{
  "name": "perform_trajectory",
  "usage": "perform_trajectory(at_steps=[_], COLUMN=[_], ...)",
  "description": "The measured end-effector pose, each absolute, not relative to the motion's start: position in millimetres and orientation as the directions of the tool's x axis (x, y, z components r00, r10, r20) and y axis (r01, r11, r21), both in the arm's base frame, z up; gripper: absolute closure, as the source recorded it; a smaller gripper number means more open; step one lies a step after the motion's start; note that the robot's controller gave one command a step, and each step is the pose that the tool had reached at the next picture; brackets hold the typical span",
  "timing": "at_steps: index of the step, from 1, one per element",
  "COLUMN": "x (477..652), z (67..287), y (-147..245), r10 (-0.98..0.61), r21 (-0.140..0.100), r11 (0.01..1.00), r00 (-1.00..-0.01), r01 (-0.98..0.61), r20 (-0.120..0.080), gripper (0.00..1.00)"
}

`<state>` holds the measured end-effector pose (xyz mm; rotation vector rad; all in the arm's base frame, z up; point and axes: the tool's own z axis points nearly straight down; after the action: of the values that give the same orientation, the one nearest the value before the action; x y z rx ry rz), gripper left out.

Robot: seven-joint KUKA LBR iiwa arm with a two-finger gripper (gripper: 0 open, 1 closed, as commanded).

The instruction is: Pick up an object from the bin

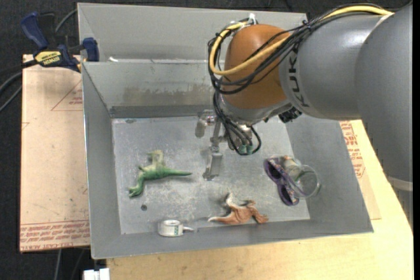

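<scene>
In the camera view, the gripper (210,170) hangs low over the middle of the grey bin (98,141), under the arm's orange wrist cover, its tip close to the bare floor. How far open it stands I cannot tell from this angle, and I see nothing held in it. Taking the gripper as the mark, the closest thing is a green toy dinosaur (156,174) just to its left. The toy lies flat, its long axis running nearly straight across the view, and its thin tail points at the gripper and ends just short of it without touching. The bulk of the body lies farther left. A tan toy dinosaur (240,213) lies below and slightly right of the gripper, near the front wall. A pair of purple glasses (287,179) lies well off to its right, and a small white roll (170,227) sits below and to its left. If the green dinosaur is the pick, I judge the gripper needs a short shift leftward along the tail to reach the thicker body.
</scene>
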<state>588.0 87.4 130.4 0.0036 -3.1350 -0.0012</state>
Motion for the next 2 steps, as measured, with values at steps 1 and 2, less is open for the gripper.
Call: perform_trajectory(at_steps=[1,2], x=[589.8,549.8], z=[135.0,89.5], y=[87.0,92.1], r10=[0.0,-0.17], r21=[0.001,0.003], r11=[1.0,0.985], r00=[-1.0,-0.985], r01=[0.0,-0.17], r20=[-0.001,0.002], gripper=[0.0,0.0])
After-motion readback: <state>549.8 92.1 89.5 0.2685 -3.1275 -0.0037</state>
